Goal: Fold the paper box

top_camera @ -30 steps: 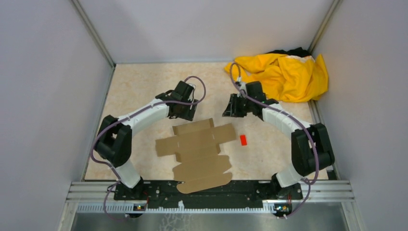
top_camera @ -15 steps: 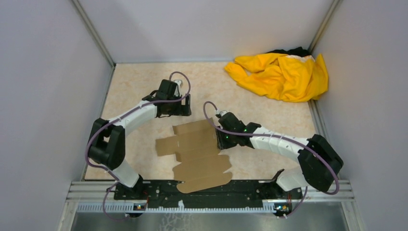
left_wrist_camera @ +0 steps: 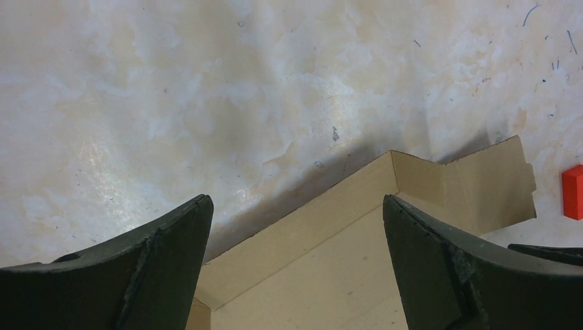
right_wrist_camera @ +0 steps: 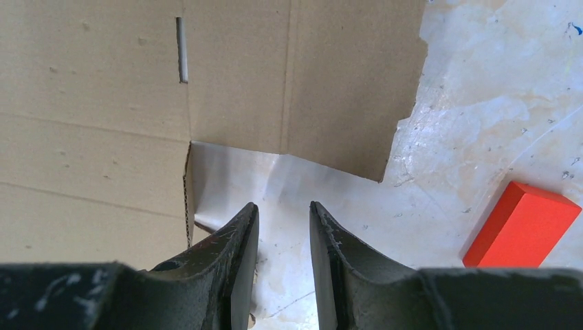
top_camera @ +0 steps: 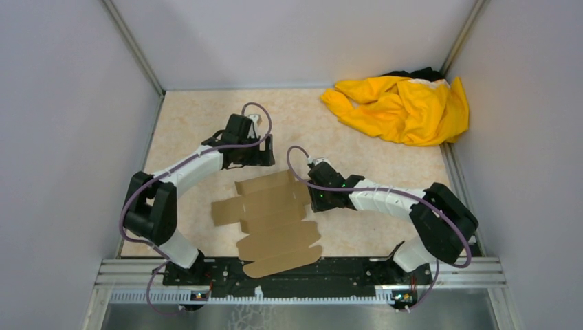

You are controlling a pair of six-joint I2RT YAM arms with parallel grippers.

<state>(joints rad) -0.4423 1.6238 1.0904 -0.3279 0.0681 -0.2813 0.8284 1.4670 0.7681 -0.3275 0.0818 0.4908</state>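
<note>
Now the flat paper box (top_camera: pixel 271 220) lies unfolded, centre-low in the top view.
My left gripper (left_wrist_camera: pixel 295 268) hangs spread wide over its upper corner, empty; my right gripper (right_wrist_camera: pixel 283 240), narrowly parted and gripping nothing, sits at its right edge, perhaps touching it; a red block (right_wrist_camera: pixel 522 223) lies lower right.

The surface (top_camera: pixel 199 117) is viewed from high above its near edge, and closely downward from each wrist; the paper box (top_camera: pixel 271 210) is shared by all views.

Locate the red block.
The red block lies on the table at the lower right of the right wrist view, beside the right gripper, just off a flap of the paper box.
</note>
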